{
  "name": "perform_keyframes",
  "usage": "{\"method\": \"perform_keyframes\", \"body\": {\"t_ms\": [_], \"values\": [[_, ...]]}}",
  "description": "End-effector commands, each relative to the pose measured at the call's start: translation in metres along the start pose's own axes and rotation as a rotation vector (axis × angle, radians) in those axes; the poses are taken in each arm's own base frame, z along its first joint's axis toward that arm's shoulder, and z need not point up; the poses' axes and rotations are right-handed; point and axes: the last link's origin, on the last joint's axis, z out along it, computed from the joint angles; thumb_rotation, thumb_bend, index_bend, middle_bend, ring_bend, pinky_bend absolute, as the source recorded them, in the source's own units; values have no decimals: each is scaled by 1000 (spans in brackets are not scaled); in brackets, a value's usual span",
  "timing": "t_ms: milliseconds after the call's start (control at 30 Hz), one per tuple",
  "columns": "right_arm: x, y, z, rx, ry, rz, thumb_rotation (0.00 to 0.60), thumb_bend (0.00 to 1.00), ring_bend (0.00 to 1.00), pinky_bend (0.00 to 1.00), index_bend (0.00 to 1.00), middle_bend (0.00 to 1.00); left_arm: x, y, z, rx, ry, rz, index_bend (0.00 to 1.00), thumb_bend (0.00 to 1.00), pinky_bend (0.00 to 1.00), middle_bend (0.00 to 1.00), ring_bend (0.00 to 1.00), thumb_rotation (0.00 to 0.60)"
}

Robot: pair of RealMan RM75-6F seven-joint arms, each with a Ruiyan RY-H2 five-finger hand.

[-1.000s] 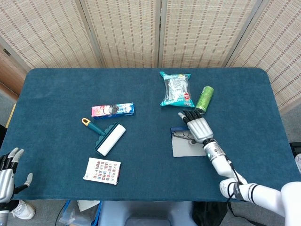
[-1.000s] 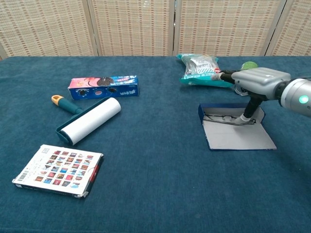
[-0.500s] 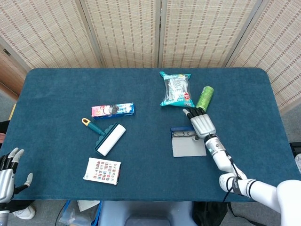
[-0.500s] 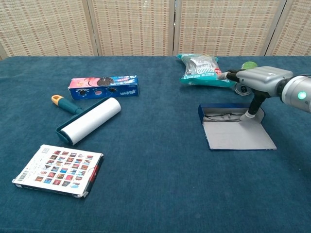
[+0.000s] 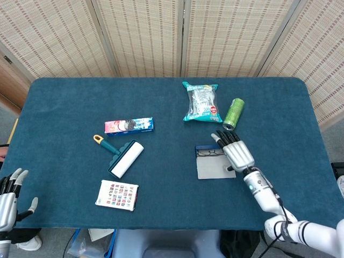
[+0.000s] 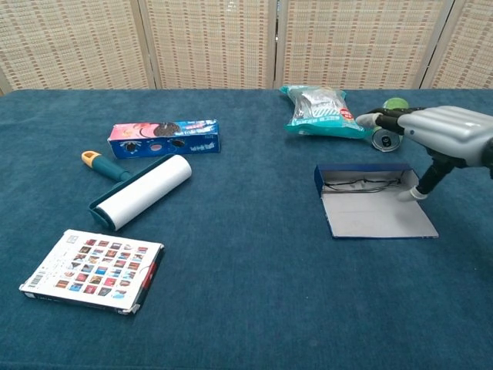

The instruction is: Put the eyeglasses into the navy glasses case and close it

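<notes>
The navy glasses case (image 5: pixel 215 162) (image 6: pixel 370 202) lies open right of the table's middle, its grey-lined lid flat toward me. Thin-framed eyeglasses (image 5: pixel 209 152) (image 6: pixel 363 184) lie inside its far trough. My right hand (image 5: pixel 236 152) (image 6: pixel 443 132) hovers palm down over the case's right end, fingers spread and holding nothing; its thumb reaches down to the lid's right edge. My left hand (image 5: pixel 8 201) stays open off the table's near left corner, seen only in the head view.
A green can (image 5: pixel 233 113) (image 6: pixel 387 137) and a teal snack bag (image 5: pixel 201 101) (image 6: pixel 319 109) lie just beyond the case. To the left are a biscuit box (image 5: pixel 129 126) (image 6: pixel 163 137), a lint roller (image 5: pixel 121 156) (image 6: pixel 141 190) and a printed card box (image 5: pixel 117 194) (image 6: pixel 90 269).
My right hand drew back from inside the case toward the right and near side, leaving the eyeglasses lying in the trough. The left hand stayed put.
</notes>
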Motion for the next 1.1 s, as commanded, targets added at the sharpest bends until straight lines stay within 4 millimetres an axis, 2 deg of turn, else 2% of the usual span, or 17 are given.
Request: {"method": "perform_keyframes", "body": {"t_ms": [33, 167, 467, 1100], "values": [[-11, 1, -24, 20, 5, 4, 600, 63, 0, 50, 0, 0, -1, 2, 0, -6, -3, -2, 96, 354, 1, 53, 67, 600], [-22, 1, -32, 21, 3, 5, 600, 63, 0, 47, 0, 0, 0, 3, -1, -8, 1, -3, 95, 354, 1, 53, 67, 600], [-38, 2, -36, 21, -32, 3, 600, 63, 0, 25, 0, 0, -1, 1, -2, -1, -6, -3, 95, 355, 1, 53, 67, 600], [-44, 6, -24, -5, -56, -14, 600, 64, 0, 25, 0, 0, -4, -1, -1, 7, -14, -3, 95, 355, 1, 53, 67, 600]]}}
